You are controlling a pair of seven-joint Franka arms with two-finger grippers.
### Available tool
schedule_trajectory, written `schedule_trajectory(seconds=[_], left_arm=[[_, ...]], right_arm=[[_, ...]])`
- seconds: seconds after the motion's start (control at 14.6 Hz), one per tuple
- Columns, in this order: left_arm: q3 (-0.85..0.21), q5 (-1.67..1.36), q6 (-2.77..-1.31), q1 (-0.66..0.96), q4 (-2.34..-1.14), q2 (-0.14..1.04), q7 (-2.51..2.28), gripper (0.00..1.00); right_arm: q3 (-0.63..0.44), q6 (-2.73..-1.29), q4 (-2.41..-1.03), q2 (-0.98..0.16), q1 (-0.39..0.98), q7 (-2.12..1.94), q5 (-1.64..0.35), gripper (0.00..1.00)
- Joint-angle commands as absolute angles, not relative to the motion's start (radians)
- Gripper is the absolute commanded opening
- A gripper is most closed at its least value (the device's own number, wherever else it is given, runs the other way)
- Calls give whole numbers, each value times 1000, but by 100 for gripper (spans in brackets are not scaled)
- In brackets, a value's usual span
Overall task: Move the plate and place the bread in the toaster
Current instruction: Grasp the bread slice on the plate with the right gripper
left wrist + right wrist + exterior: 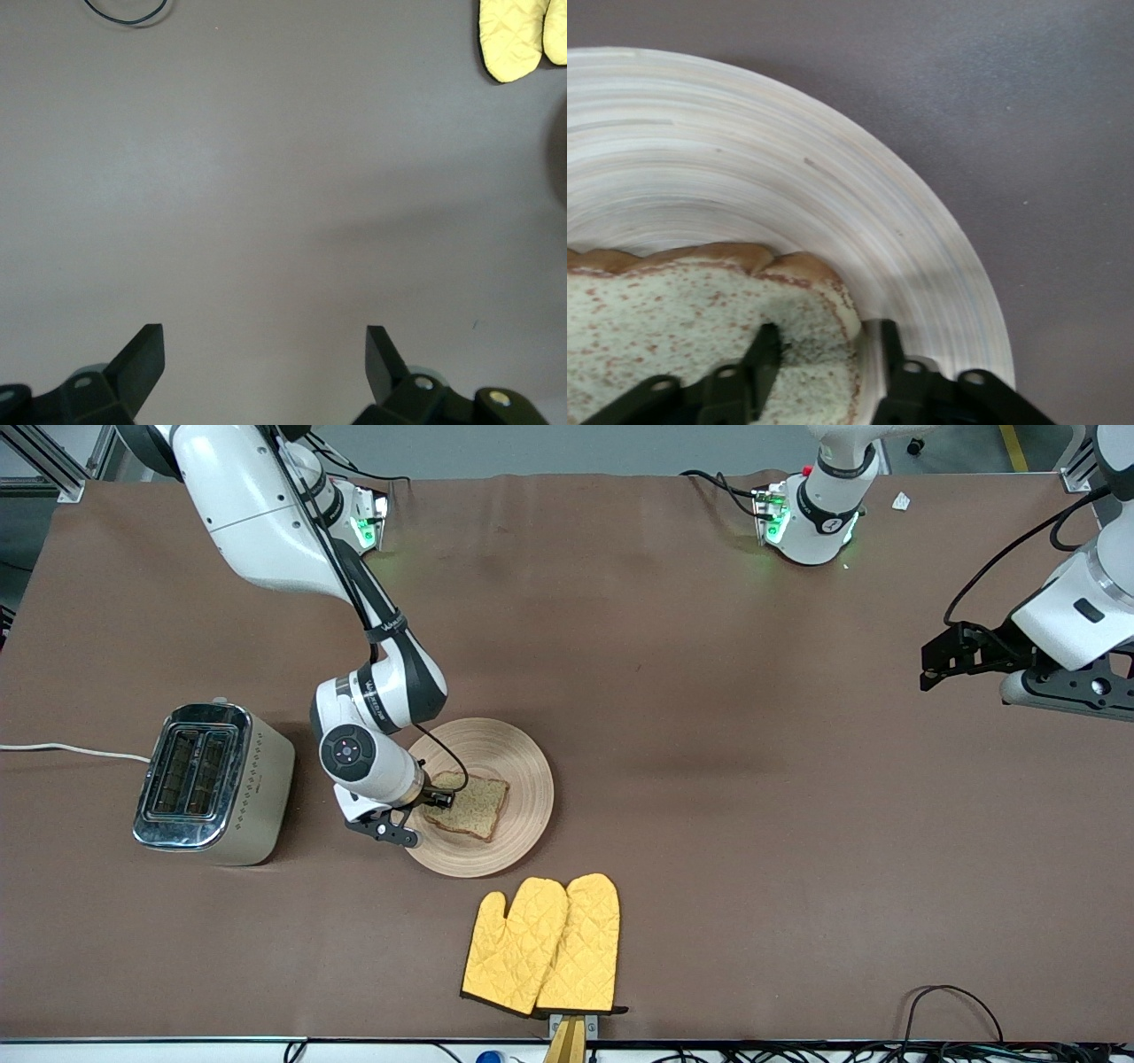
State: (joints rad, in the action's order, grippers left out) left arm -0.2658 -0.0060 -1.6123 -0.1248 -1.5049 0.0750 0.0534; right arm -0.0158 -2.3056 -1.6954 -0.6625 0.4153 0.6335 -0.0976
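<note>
The bread (474, 808) lies flat on the wooden plate (523, 779), on the side toward the toaster (213, 784). The toaster stands toward the right arm's end of the table, slots up and empty. My right gripper (434, 797) lies low over the plate's rim, narrowed onto the bread's edge. In the right wrist view, my right gripper (826, 350) has one finger pressing on the bread's (673, 336) top and the other against its crust, over the plate (788, 177). My left gripper (939, 660) waits open and empty above bare table (266, 341).
A pair of yellow oven mitts (545, 948) lies nearer to the front camera than the plate, also seen in the left wrist view (518, 40). The toaster's white cord (71, 751) runs off the table's end. A black cable (952, 1001) loops at the front edge.
</note>
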Motion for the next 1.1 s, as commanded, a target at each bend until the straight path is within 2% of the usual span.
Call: schedule_trajectory(seconds=[0.0,0.07,0.14,0.27,0.48,0.76,1.03], left_arm=[[-265,14,-1605,-117,-1467,71,37,100],[-261,11,-1603,-112,-1462,69,37,100],[-255,8,-1603,-106,-1462,68,37,100],[-204,9,-1603,-63,-1462,64,37,100],[-65,9,-1583,52,-1463,52,37,100],[-23,14,-1580,97,-1470,49,35,100],[-26,14,-1580,83,-1470,51,35,100]], right_arm=[[-18,-2315,-1726,-652,413,649,-97,12],[-18,-2315,-1726,-652,413,649,-97,5],[-18,-2315,-1726,-652,416,650,-98,3],[-17,-2310,-1723,-652,413,650,-98,2],[-18,-2278,-1689,-646,407,635,-95,0],[-23,-2042,-1541,-635,413,627,-69,0],[-23,-1780,-1387,-624,448,637,163,0]])
